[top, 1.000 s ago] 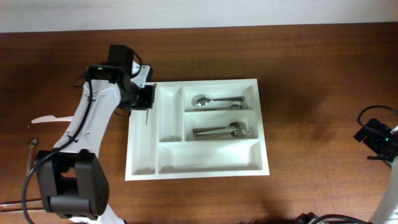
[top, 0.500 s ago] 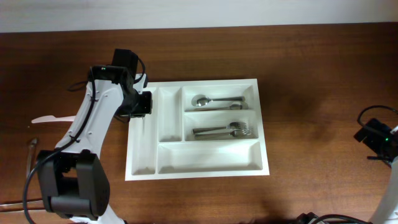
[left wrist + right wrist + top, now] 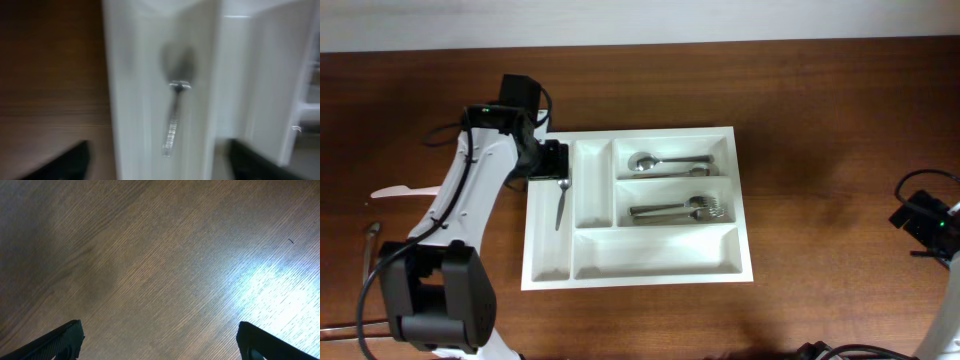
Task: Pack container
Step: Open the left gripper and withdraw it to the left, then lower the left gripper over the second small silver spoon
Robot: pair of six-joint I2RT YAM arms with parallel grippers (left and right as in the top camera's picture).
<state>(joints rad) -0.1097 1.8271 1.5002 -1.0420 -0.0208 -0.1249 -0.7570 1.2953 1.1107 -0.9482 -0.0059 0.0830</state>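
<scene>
The container [image 3: 640,279] is a large white cutlery tray in the middle of the table. A small metal spoon [image 3: 561,205] lies loose in its narrow left compartment, lengthwise. My left gripper [image 3: 551,160] hovers open over the far end of that compartment. The left wrist view is blurred: it shows the spoon [image 3: 174,116] lying on the tray's white floor, a white divider wall [image 3: 216,75] to its right, and my left gripper [image 3: 160,170] with its jaws wide apart and empty. My right gripper [image 3: 921,222] is at the far right edge, open over bare wood [image 3: 160,341].
A spoon [image 3: 665,160] lies in the tray's far right compartment and forks [image 3: 682,210] in the one below it. A white plastic knife [image 3: 400,192] and another utensil [image 3: 370,233] lie on the wood to the left of the left arm.
My left gripper opened and let go of the small spoon, which now lies in the narrow left compartment. The right arm has not moved.
</scene>
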